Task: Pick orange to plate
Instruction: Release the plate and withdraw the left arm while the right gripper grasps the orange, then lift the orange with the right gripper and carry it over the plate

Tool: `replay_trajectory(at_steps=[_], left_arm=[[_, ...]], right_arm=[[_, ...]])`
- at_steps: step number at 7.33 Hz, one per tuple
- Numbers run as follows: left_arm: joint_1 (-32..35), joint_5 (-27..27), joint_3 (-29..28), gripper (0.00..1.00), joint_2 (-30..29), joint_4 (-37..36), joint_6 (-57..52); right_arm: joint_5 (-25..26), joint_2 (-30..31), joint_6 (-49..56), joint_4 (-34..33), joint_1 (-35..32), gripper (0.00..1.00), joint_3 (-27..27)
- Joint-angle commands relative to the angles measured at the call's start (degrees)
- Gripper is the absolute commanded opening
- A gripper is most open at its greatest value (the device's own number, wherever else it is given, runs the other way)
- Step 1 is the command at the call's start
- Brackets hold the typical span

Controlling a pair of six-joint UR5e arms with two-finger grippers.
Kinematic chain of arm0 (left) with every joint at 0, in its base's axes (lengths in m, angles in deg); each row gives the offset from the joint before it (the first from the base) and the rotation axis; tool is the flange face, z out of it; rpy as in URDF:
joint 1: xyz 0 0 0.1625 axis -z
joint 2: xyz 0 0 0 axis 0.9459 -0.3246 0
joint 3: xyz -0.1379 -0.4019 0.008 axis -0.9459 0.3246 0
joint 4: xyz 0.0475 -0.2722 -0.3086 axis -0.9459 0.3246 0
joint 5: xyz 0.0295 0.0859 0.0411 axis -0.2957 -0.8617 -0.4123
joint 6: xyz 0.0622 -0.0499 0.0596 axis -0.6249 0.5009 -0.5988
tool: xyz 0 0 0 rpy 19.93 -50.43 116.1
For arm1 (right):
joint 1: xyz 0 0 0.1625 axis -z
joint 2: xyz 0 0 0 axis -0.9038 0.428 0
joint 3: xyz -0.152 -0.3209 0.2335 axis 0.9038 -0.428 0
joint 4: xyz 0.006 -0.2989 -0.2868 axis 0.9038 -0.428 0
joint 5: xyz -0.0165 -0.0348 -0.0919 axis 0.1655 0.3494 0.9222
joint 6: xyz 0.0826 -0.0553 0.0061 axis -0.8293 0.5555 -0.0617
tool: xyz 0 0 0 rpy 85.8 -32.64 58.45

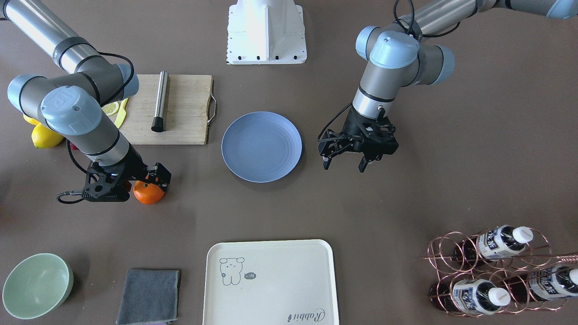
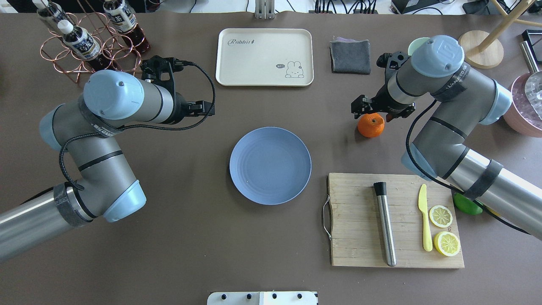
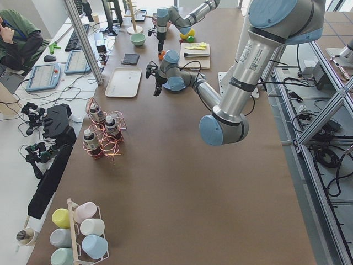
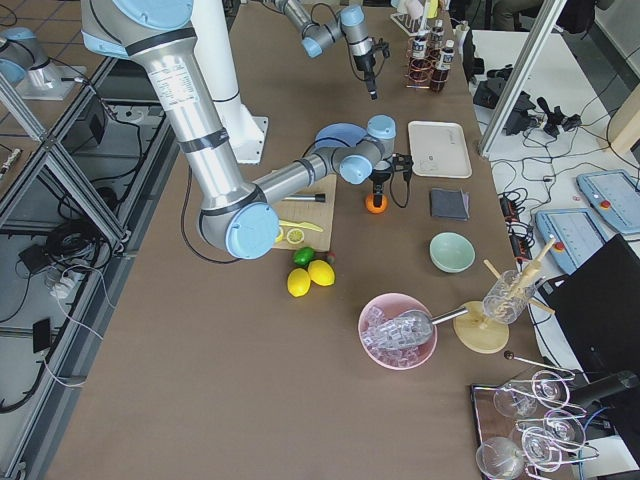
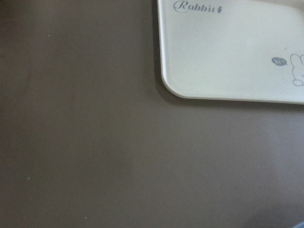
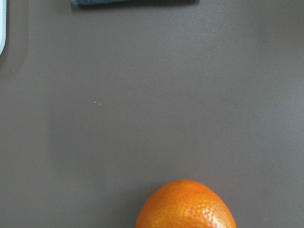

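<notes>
The orange point(image 1: 148, 194) rests on the brown table, a short way from the blue plate point(image 1: 262, 146), which has nothing on it. My right gripper point(image 1: 146, 183) points down right over the orange point(image 2: 371, 126), open, with a finger on either side of the fruit's top; I cannot tell if they touch it. The right wrist view shows the orange point(image 6: 186, 205) at the bottom edge and no fingers. My left gripper point(image 1: 344, 164) hangs open with nothing in it on the plate's point(image 2: 270, 165) other side, above bare table.
A wooden cutting board point(image 1: 185, 122) holds a steel rod point(image 1: 160, 101), a yellow knife and lemon slices. Whole lemons point(image 1: 45, 136) lie by the right arm. A cream tray point(image 1: 271, 282), grey cloth point(image 1: 149, 295), green bowl point(image 1: 36, 285) and bottle rack point(image 1: 496, 271) line the far side.
</notes>
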Motion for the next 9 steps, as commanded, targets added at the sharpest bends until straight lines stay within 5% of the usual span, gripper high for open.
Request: replay_trajectory(at_steps=[1, 2, 4, 6, 7, 9], left_arm=[[0.58, -0.03, -0.17, 0.98, -0.06, -0.07, 0.00], [0.67, -0.03, -0.26, 0.98, 0.02, -0.07, -0.18], [0.67, -0.03, -0.26, 0.98, 0.03, -0.07, -0.18], [3.03, 1.37, -0.52, 0.98, 0.03, -2.42, -6.79], [5.91, 2.77, -0.44, 0.98, 0.29, -2.96, -20.08], [10.05, 3.23, 0.09, 0.98, 4.67, -2.00, -28.99]], right_arm=[[1.54, 0.17, 0.04, -0.03, 0.86, 1.00, -0.94], [1.72, -0.09, 0.04, -0.03, 0.86, 0.92, -1.29], [1.72, -0.27, 0.04, 0.06, 0.51, 0.01, -1.21], [0.67, -2.54, -0.04, -0.20, -1.16, 0.00, 0.36], [0.66, -3.78, -0.13, -3.86, -1.07, 0.00, 2.98], [1.27, -9.38, -3.44, -15.10, 1.63, 0.00, 8.00]])
